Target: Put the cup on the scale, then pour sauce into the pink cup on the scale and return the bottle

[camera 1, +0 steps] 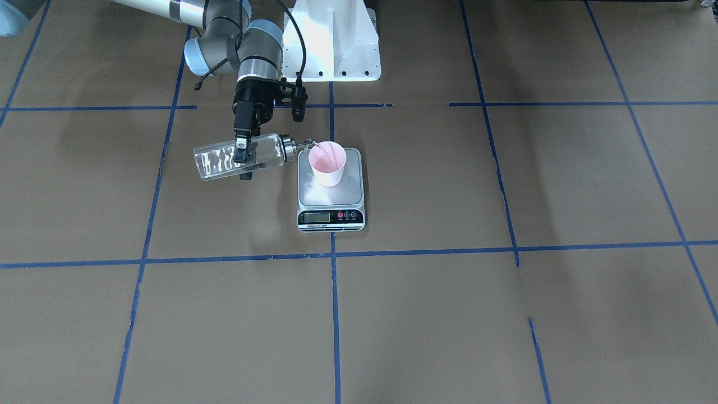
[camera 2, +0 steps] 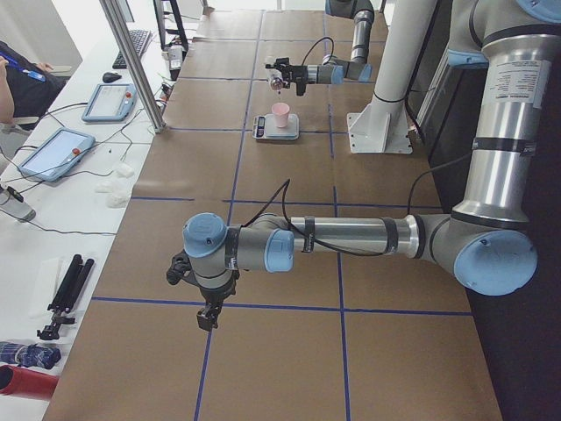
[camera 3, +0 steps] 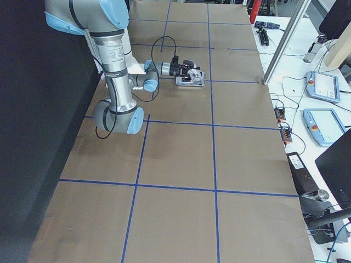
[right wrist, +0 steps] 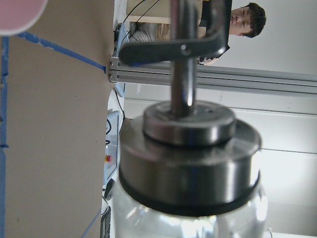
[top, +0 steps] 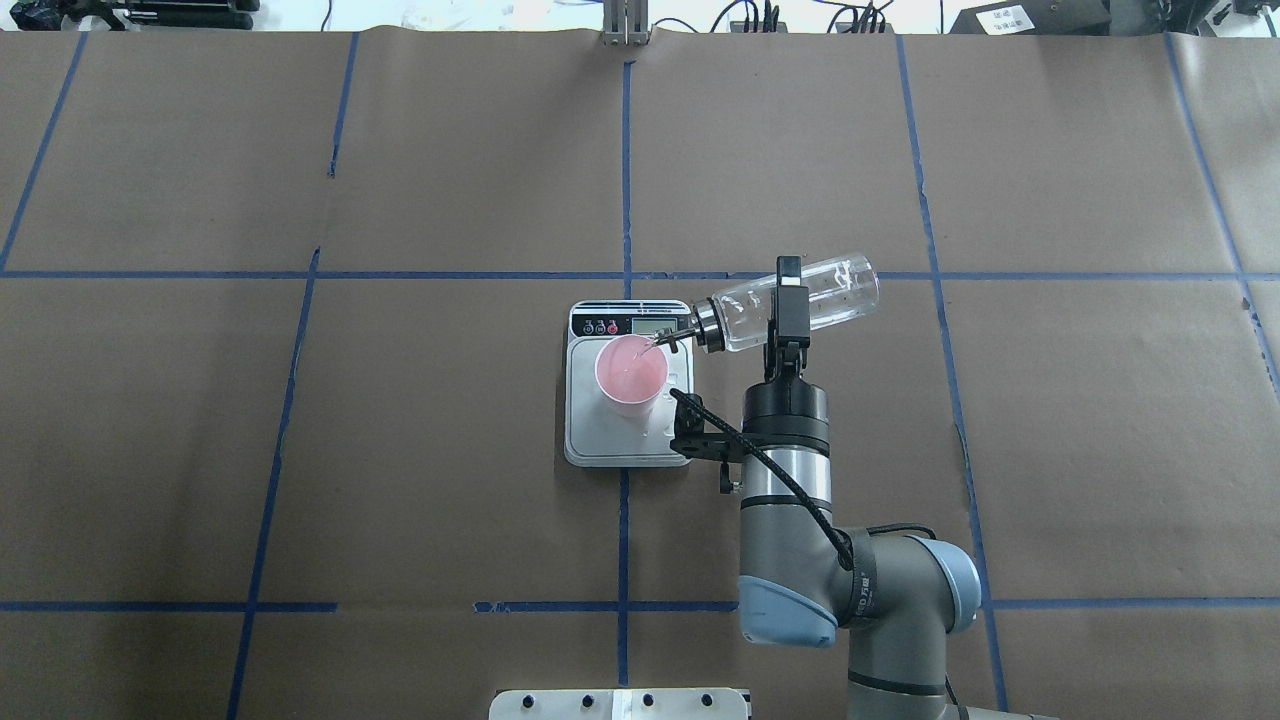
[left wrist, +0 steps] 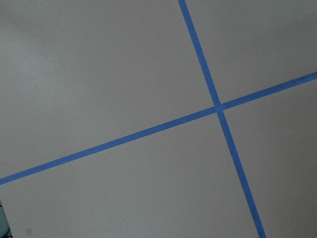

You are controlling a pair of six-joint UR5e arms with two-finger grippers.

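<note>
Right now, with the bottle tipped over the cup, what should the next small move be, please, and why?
Probably hold this tilt: the right gripper has the bottle nearly level, its spout sits over the rim of the cup on the scale, and a thin stream is falling in. The display is unreadable, so I cannot judge the fill.

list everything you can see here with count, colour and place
cup: one, pink, upright on the scale
scale: one, silver with a black strip, middle of the table
bottle: one, clear glass with a silver spout, tipped with its spout over the cup
table: one, brown paper with blue tape lines
tablets: two, grey, on the side bench
person: one, behind a metal rail, right wrist view
right fingers: black, shut on the bottle
left fingers: black, over the table far from the scale; open or shut unclear
</note>
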